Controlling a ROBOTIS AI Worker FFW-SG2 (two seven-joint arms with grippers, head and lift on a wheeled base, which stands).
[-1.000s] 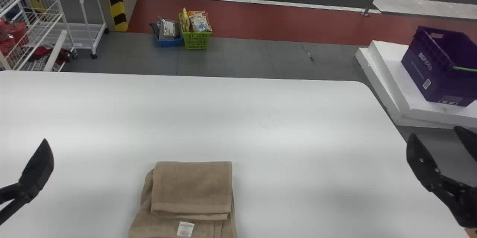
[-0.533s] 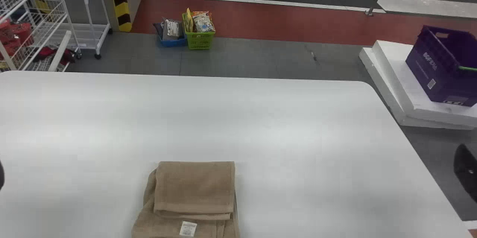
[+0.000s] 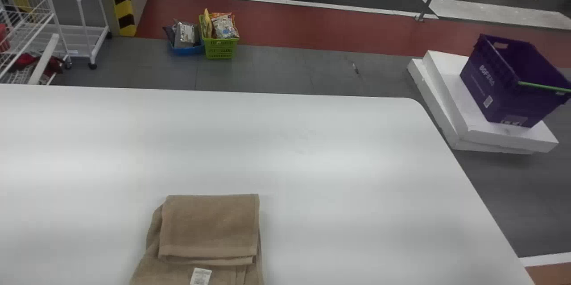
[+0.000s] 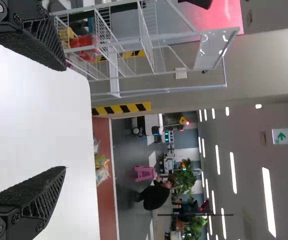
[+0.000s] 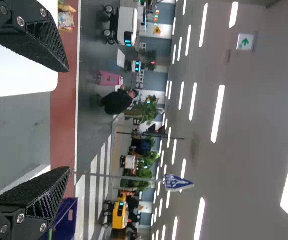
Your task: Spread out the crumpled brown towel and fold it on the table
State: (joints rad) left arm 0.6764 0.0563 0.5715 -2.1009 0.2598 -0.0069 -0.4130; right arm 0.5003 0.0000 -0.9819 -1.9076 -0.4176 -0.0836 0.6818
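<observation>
A: Start at the near side. Where is the brown towel?

B: Towel (image 3: 209,227) — flat on the near part of the white table (image 3: 339,164), left of centre. A smaller folded panel lies on top of a wider layer, which juts out at left and toward the near side. White label (image 3: 200,277) face up, just nearer than the panel. I cannot tell where the near end stops.

A: Tool state?

B: Left gripper (image 4: 65,117): fingers spread well apart, nothing between them. Right gripper (image 5: 67,120): same, spread and empty. Neither touches the towel.

A: Farther off?

B: Past the table's far edge, a blue basket (image 3: 185,50) and a green basket (image 3: 221,47) side by side on the floor; wire shelves (image 3: 82,30) at far left; purple crate (image 3: 495,93) on white slabs (image 3: 499,135) at far right.

A: Which step is in hand?

B: My judgement: spreading is done, folding is at or close to its end.

A: And the next move?

B: If this fold is accepted, none but keeping both arms clear. If a neater stack is wanted, a light pinch at the left side to tuck the lower layer — risk: dragging the top panel askew.
</observation>
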